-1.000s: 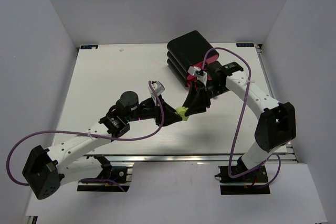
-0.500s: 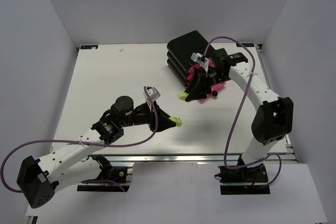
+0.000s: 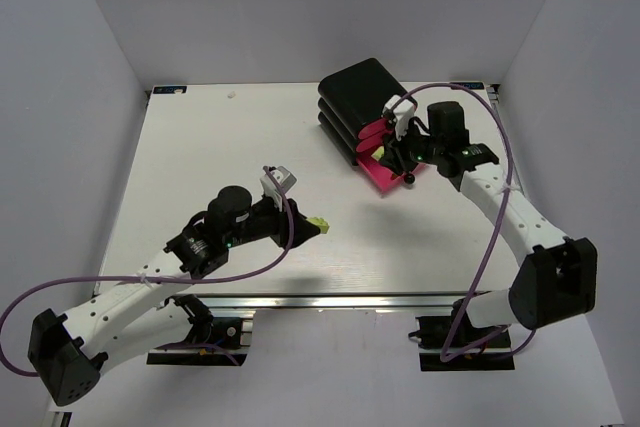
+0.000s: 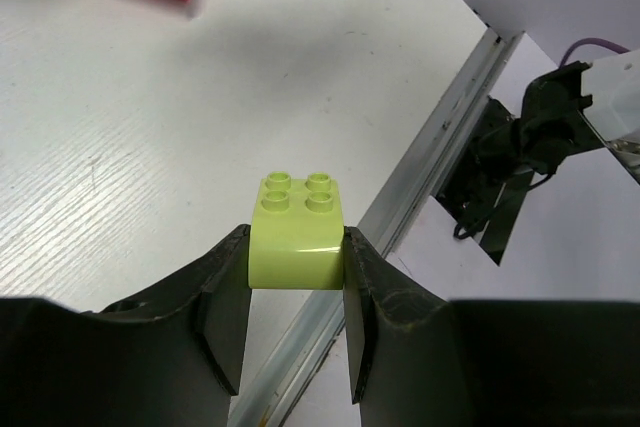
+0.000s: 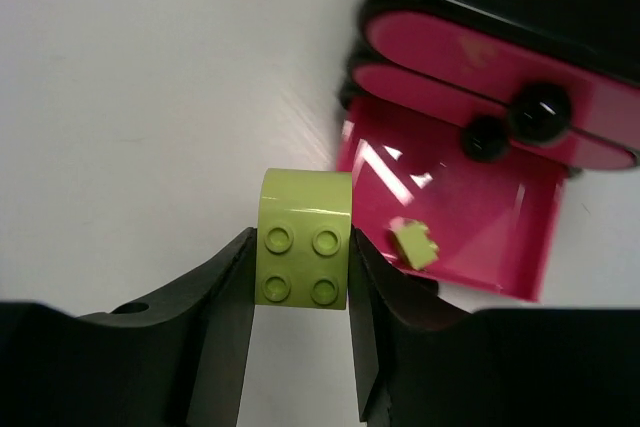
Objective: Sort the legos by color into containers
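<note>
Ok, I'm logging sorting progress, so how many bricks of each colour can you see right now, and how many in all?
Yellow-green: 3 (first brick in the left gripper, second brick in the right gripper, third brick in the open drawer)
Red: 0
Dark green: 0
Total: 3

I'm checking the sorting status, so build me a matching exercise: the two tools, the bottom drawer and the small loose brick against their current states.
Things:
1. left tool
2. right tool
3. bottom drawer
4. small loose brick

States:
A. pulled out of the black cabinet
B. shut on a yellow-green brick, drawer knobs just beyond
C. lying inside the open drawer
D. shut on a yellow-green brick, metal edge rail just beyond

Pairs: 1-D, 2-B, 3-A, 4-C.
</note>
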Robot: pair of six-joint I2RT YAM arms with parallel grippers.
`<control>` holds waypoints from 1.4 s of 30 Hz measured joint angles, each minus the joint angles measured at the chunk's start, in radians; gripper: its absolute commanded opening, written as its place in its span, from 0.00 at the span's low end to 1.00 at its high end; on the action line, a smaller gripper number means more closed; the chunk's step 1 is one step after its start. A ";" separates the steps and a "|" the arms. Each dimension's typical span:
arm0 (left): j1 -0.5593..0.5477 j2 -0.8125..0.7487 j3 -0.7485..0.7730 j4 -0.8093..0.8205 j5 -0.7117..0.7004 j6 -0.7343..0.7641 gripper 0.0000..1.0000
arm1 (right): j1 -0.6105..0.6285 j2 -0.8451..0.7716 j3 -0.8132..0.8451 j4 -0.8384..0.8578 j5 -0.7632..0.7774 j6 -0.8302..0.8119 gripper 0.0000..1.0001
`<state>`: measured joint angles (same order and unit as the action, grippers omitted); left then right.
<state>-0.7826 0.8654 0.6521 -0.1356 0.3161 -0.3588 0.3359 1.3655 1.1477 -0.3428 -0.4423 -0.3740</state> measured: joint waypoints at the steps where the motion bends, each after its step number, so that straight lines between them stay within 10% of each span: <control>1: 0.000 -0.001 0.000 -0.004 -0.011 0.001 0.05 | -0.003 0.016 -0.003 0.011 0.053 0.003 0.00; 7: 0.000 0.007 0.000 -0.010 -0.064 -0.007 0.05 | -0.016 0.159 -0.003 0.059 0.229 0.005 0.00; 13: -0.001 0.092 0.009 0.053 -0.083 -0.035 0.05 | -0.016 0.285 0.054 0.050 0.271 0.005 0.45; 19: -0.001 0.226 0.037 0.164 -0.092 -0.062 0.05 | -0.016 0.330 0.076 0.053 0.275 0.007 0.61; 24: -0.006 0.380 0.096 0.277 -0.090 -0.096 0.05 | -0.027 0.328 0.076 0.054 0.259 0.009 0.47; 26: -0.009 0.452 0.131 0.318 -0.090 -0.110 0.03 | -0.040 0.316 0.073 0.054 0.246 0.013 0.00; 42: -0.068 1.028 0.565 0.461 -0.326 -0.174 0.07 | -0.345 -0.317 -0.198 0.211 -0.009 0.365 0.00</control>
<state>-0.8501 1.8938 1.2171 0.3252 -0.0097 -0.5331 -0.0090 1.0489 0.9497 -0.1314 -0.4511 -0.0086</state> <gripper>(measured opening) 0.467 0.011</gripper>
